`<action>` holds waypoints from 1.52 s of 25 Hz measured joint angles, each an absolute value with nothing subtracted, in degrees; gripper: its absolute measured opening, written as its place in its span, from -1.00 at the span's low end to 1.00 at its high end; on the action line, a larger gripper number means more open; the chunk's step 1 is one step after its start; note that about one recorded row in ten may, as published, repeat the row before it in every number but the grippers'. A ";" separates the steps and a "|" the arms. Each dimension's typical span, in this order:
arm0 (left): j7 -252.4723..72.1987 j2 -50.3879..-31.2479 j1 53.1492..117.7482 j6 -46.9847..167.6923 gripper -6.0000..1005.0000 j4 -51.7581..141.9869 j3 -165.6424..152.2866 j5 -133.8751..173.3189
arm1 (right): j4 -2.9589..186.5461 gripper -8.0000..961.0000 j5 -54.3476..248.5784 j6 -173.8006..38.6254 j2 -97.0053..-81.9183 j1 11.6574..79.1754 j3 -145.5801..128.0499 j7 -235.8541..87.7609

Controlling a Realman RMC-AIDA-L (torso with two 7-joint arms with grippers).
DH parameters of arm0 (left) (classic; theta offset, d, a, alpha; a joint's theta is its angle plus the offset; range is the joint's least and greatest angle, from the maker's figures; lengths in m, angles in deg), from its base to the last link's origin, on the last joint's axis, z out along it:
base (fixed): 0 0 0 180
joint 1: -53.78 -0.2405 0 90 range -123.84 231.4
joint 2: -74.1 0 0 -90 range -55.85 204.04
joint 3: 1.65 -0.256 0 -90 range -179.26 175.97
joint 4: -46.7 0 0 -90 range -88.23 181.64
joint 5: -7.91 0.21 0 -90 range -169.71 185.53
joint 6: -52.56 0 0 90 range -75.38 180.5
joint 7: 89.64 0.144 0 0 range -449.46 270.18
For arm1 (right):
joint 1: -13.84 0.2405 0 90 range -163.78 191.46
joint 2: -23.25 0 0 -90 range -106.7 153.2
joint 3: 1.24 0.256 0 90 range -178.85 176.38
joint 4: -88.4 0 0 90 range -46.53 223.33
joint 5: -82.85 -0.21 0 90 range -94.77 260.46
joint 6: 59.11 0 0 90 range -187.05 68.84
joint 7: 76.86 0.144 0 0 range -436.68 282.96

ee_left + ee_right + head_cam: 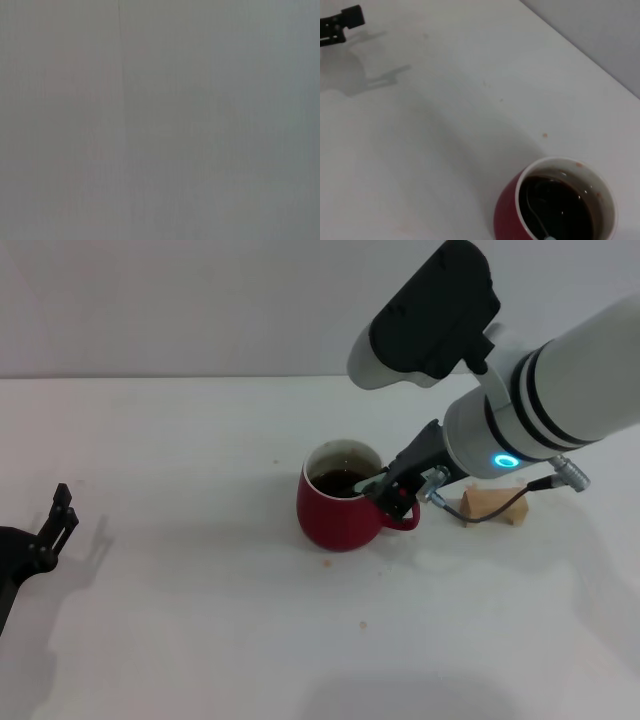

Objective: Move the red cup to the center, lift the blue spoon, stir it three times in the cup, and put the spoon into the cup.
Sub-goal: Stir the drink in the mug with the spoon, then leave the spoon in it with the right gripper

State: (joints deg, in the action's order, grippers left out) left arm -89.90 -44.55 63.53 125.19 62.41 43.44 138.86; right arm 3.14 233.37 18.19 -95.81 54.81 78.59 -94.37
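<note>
Holding the blue spoon [362, 483] clenched in my right hand [392, 490], I had it at the rim of the red cup [340, 510], centre of the head frame, its bowl down in the dark liquid [560, 207]. Cup stood upright on the white surface [200, 620]. Tan wooden block [492, 502] lay just right of the cup. My left hand [55, 525] sat at the far left edge; could not tell its state.

Right pincer [392, 490] at red cup [340, 515] rim; left pincer [55, 525] idle
</note>
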 joint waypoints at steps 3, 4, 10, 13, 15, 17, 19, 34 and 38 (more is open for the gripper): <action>-89.88 -44.55 63.44 125.24 0.71 62.43 43.44 138.86 | 3.23 -0.72 233.34 17.44 -95.82 55.26 78.56 -94.35; -89.89 -44.55 63.37 125.26 0.71 62.45 43.44 138.86 | 3.43 -0.72 233.33 16.82 -95.84 55.56 78.56 -94.35; -89.89 -44.55 63.29 125.36 0.71 62.57 43.44 138.86 | 4.58 -0.72 233.31 15.44 -95.84 56.21 78.63 -94.55; -89.85 -44.55 63.21 125.39 0.71 62.61 43.44 138.86 | 4.83 -0.72 233.34 15.30 -95.83 56.11 78.99 -94.73; -89.84 -44.55 63.22 125.38 0.71 62.61 43.44 138.86 | 4.84 -0.72 233.45 15.29 -95.80 56.01 79.07 -94.73; -89.83 -44.55 63.29 125.31 0.71 62.62 43.44 138.86 | 4.84 -0.72 233.66 15.28 -95.73 55.80 79.26 -94.75; -89.82 -44.55 63.33 125.24 0.71 62.62 43.44 138.86 | 4.88 -0.72 233.72 15.27 -95.66 55.60 79.60 -94.80; -89.87 -44.55 63.19 125.20 0.71 62.43 43.44 138.87 | 5.00 -0.72 234.01 16.12 -95.49 54.05 82.81 -95.79; -89.77 -44.55 63.18 125.20 0.71 62.53 43.44 138.87 | 4.46 -0.72 234.00 16.95 -95.53 53.60 82.62 -95.81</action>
State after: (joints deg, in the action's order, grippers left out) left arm -89.77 -44.55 63.18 125.20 62.53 43.44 138.87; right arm 4.46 234.00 16.95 -95.53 53.60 82.62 -95.81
